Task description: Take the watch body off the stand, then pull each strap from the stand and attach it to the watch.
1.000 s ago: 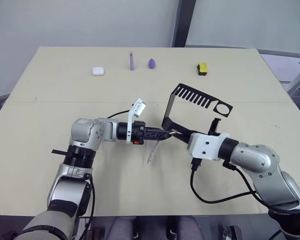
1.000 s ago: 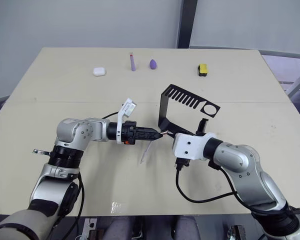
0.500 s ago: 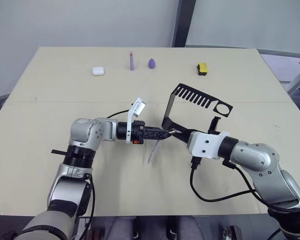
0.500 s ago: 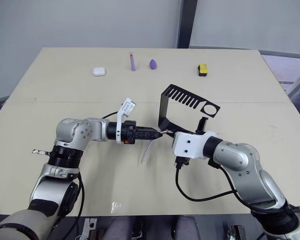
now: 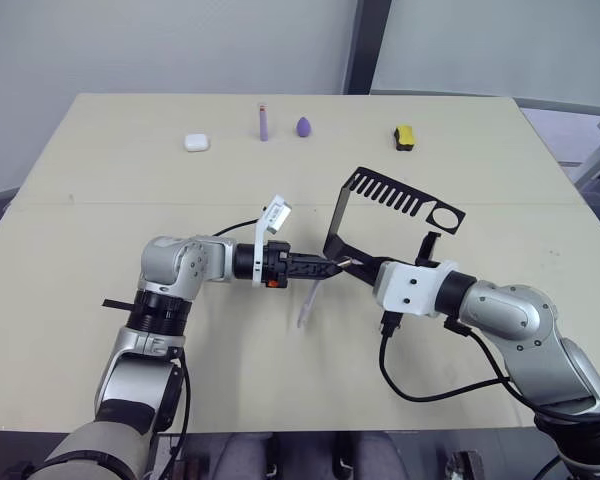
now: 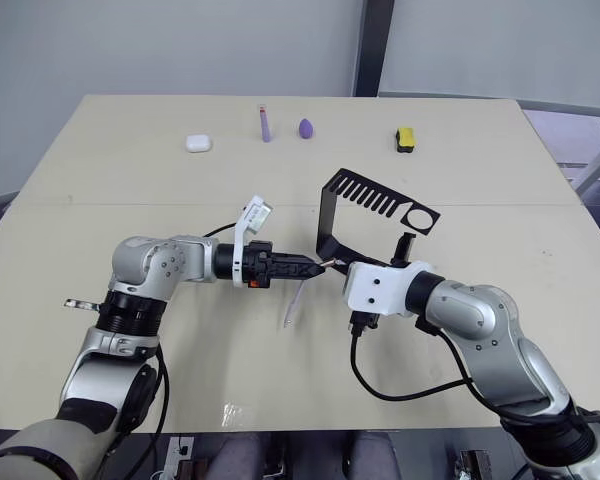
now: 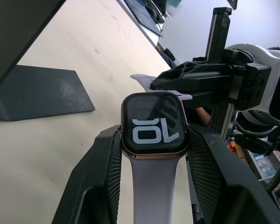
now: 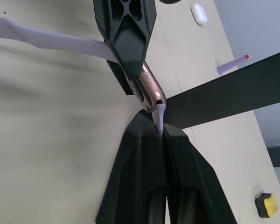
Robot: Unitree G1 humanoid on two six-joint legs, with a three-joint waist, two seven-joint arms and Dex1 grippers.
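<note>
- The left tool (image 5: 332,268) sits at the centre of the left eye view, with its fingers clenched on the two sides of the watch body (image 7: 152,122).
- In the left wrist view the watch body sits at frame centre, screen toward the camera, showing pale digits and a copper rim.
- One strap (image 5: 306,305) is joined to the watch body and hangs from it, slanting down toward the lower left, its free end close to the bench (image 5: 100,180).
- The right tool (image 8: 159,127) meets the left tool from the right of centre in the eye views. Its fingers are pressed together on the second strap (image 8: 160,115), with a short end of that strap showing between the tips.
- In the right wrist view, the end of the second strap stands at the edge of the watch body, at frame centre; whether it is seated in the case cannot be told.
- The stand (image 5: 380,205) rests upright on the bench just right of centre, behind both tools, its comb-slotted arm and ring hole pointing right.
- Along the upper edge of the bench, from left to right: a white case (image 5: 196,142), a purple stick (image 5: 264,122), a purple egg shape (image 5: 304,126) and a yellow-and-black block (image 5: 404,135).
</note>
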